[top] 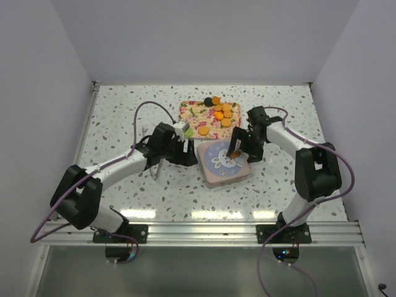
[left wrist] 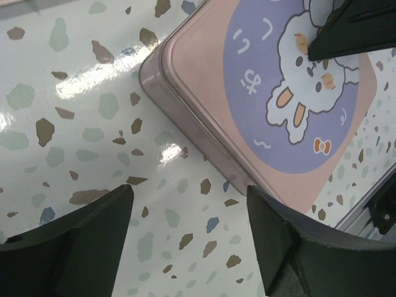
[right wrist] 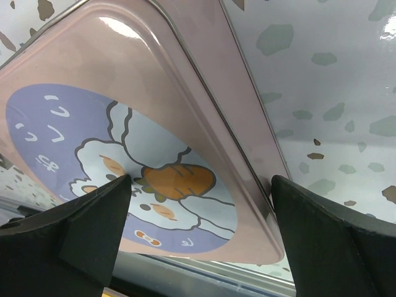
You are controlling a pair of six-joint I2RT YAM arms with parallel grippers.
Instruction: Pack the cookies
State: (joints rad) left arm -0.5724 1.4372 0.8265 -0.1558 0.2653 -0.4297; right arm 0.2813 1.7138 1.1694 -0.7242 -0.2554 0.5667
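Left arm (top: 120, 164) and right arm (top: 288, 137) in white tube links with chunky black joints, purple cables (top: 139, 117) looping alongside, black base plates (top: 120, 234) on a silver rail (top: 204, 232), left claw (left wrist: 189, 207) and right claw (right wrist: 201, 192) with matte black wedge-shaped fingers (left wrist: 68, 247)

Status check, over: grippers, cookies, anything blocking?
Left gripper open, empty, beside the tin. Right gripper open, empty, over its lid. Cookies on the tray. Tin lid shut, in the way.
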